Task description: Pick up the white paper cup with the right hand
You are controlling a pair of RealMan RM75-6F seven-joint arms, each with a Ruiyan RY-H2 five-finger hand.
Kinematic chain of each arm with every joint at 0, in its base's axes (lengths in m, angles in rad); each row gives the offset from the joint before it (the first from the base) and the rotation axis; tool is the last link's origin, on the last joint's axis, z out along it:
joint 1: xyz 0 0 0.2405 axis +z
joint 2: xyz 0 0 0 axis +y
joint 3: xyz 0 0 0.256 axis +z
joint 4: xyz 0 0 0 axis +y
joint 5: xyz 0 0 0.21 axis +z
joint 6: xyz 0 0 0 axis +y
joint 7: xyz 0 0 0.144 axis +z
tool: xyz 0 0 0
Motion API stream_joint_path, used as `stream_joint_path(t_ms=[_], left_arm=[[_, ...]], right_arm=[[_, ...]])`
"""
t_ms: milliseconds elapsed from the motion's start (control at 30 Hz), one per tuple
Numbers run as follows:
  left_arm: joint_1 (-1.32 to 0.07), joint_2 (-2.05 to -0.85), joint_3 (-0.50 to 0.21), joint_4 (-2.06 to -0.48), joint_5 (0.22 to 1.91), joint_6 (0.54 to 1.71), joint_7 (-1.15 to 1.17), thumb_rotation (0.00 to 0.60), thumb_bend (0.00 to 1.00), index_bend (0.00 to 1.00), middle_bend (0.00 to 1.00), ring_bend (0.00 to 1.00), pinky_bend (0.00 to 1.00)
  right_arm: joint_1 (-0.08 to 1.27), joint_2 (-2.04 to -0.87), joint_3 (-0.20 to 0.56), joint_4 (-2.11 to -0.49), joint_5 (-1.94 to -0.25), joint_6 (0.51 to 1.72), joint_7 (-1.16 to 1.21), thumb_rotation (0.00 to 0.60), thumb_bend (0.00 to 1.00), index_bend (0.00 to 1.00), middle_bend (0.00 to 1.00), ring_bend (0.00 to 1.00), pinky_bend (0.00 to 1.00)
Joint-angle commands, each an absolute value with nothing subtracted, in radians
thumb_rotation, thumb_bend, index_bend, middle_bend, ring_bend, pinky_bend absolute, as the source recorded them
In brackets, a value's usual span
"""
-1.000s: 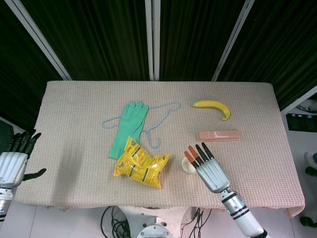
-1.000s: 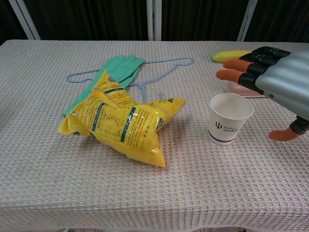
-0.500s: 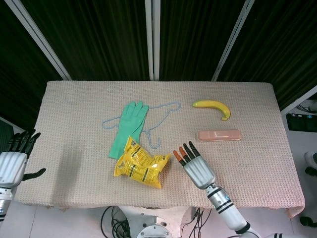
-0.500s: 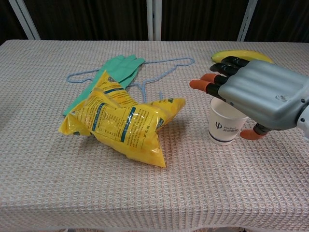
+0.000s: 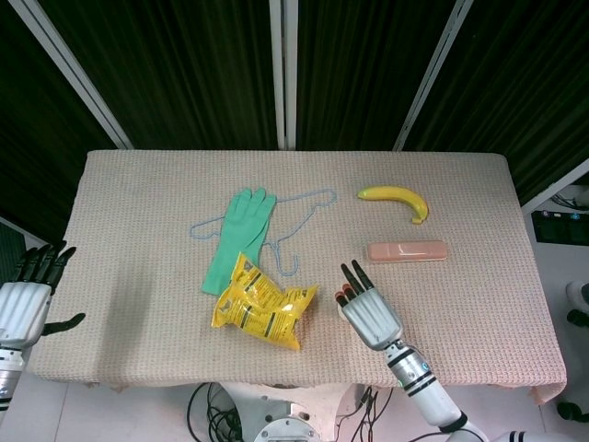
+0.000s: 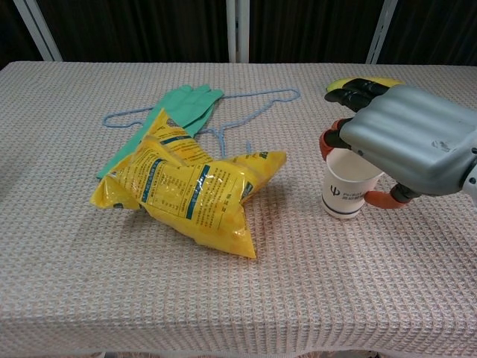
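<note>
Right hand (image 6: pixel 406 142) lower, around cup (image 6: pixel 346 190) (upright).

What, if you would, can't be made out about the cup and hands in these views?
- Head view: white paper cup hidden under the right hand.
- Chest view: white paper cup rim partly covered by the right hand; firm grip unclear.
- Head view: left hand cut off by the edge; absent from chest view.

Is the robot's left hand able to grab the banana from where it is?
Probably not as things stand. The left hand hangs off the table's near left corner, while the banana lies far across on the right side, beyond the yellow snack bag and green glove.
</note>
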State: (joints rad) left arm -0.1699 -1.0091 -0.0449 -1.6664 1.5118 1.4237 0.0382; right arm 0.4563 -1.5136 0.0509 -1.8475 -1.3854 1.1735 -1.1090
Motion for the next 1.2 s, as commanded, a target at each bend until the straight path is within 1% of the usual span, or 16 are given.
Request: stream_joint_path(t_ms=[33, 133, 167, 267, 367, 467, 533, 600, 667, 700, 767, 800, 867, 900, 1100, 1200], left_arm=[[-0.170, -1.010, -0.045, -1.665, 1.510, 1.422, 0.038, 0.600, 0.04, 0.00, 0.00, 0.00, 0.00], [-0.173, -1.012, -0.045, -1.665, 1.509, 1.416, 0.042, 0.600, 0.04, 0.00, 0.00, 0.00, 0.00], [-0.175, -1.013, -0.044, -1.665, 1.509, 1.414, 0.045, 0.600, 0.04, 0.00, 0.00, 0.00, 0.00], [-0.178, -1.017, -0.044, -1.667, 1.510, 1.409, 0.054, 0.600, 0.04, 0.00, 0.00, 0.00, 0.00], [-0.181, -1.022, -0.043, -1.667, 1.508, 1.402, 0.064, 0.600, 0.04, 0.00, 0.00, 0.00, 0.00], [-0.184, -1.025, -0.042, -1.667, 1.505, 1.395, 0.071, 0.600, 0.04, 0.00, 0.00, 0.00, 0.00], [-0.185, -1.027, -0.042, -1.666, 1.503, 1.392, 0.074, 0.600, 0.04, 0.00, 0.00, 0.00, 0.00], [-0.186, -1.028, -0.042, -1.666, 1.502, 1.392, 0.076, 0.600, 0.04, 0.00, 0.00, 0.00, 0.00], [-0.185, -1.028, -0.043, -1.665, 1.502, 1.393, 0.075, 0.600, 0.04, 0.00, 0.00, 0.00, 0.00], [-0.186, -1.029, -0.043, -1.665, 1.501, 1.393, 0.074, 0.600, 0.04, 0.00, 0.00, 0.00, 0.00], [-0.186, -1.028, -0.043, -1.664, 1.500, 1.392, 0.073, 0.600, 0.04, 0.00, 0.00, 0.00, 0.00], [-0.186, -1.028, -0.043, -1.664, 1.500, 1.392, 0.073, 0.600, 0.04, 0.00, 0.00, 0.00, 0.00], [-0.187, -1.028, -0.043, -1.663, 1.501, 1.391, 0.072, 0.600, 0.04, 0.00, 0.00, 0.00, 0.00], [-0.187, -1.028, -0.043, -1.663, 1.501, 1.392, 0.072, 0.600, 0.04, 0.00, 0.00, 0.00, 0.00], [-0.185, -1.027, -0.041, -1.665, 1.504, 1.395, 0.071, 0.600, 0.04, 0.00, 0.00, 0.00, 0.00], [-0.185, -1.028, -0.041, -1.665, 1.504, 1.395, 0.072, 0.600, 0.04, 0.00, 0.00, 0.00, 0.00]], right_arm=[[0.427, -1.465, 0.070, -1.847, -1.428, 1.227, -0.830, 0.600, 0.18, 0.40, 0.43, 0.00, 0.00], [0.390, -1.436, 0.088, -1.831, -1.412, 1.245, -0.473, 0.600, 0.18, 0.40, 0.44, 0.01, 0.00], [0.376, -1.424, 0.091, -1.824, -1.399, 1.239, -0.320, 0.600, 0.18, 0.40, 0.44, 0.01, 0.00], [0.352, -1.397, 0.092, -1.784, -1.368, 1.200, 0.001, 0.600, 0.18, 0.40, 0.44, 0.01, 0.00], [0.334, -1.399, 0.095, -1.714, -1.360, 1.183, 0.210, 0.600, 0.18, 0.40, 0.44, 0.01, 0.00], [0.321, -1.417, 0.092, -1.641, -1.367, 1.180, 0.329, 0.600, 0.18, 0.40, 0.44, 0.01, 0.00], [0.317, -1.422, 0.087, -1.610, -1.369, 1.173, 0.369, 0.600, 0.18, 0.40, 0.44, 0.01, 0.00], [0.314, -1.424, 0.078, -1.582, -1.374, 1.164, 0.389, 0.600, 0.17, 0.38, 0.42, 0.00, 0.00], [0.314, -1.420, 0.066, -1.562, -1.377, 1.150, 0.380, 0.600, 0.14, 0.26, 0.34, 0.00, 0.00], [0.315, -1.416, 0.061, -1.557, -1.377, 1.144, 0.369, 0.600, 0.11, 0.18, 0.28, 0.00, 0.00], [0.316, -1.409, 0.052, -1.550, -1.380, 1.136, 0.340, 0.600, 0.06, 0.05, 0.16, 0.00, 0.00], [0.316, -1.406, 0.049, -1.550, -1.382, 1.135, 0.329, 0.600, 0.04, 0.02, 0.12, 0.00, 0.00], [0.314, -1.399, 0.044, -1.551, -1.394, 1.144, 0.301, 0.600, 0.02, 0.00, 0.02, 0.00, 0.00], [0.312, -1.397, 0.042, -1.551, -1.404, 1.153, 0.291, 0.600, 0.01, 0.00, 0.01, 0.00, 0.00], [0.301, -1.364, 0.022, -1.585, -1.521, 1.250, 0.167, 0.600, 0.00, 0.00, 0.00, 0.00, 0.00], [0.306, -1.326, 0.022, -1.638, -1.574, 1.287, -0.006, 0.600, 0.00, 0.00, 0.00, 0.00, 0.00]])
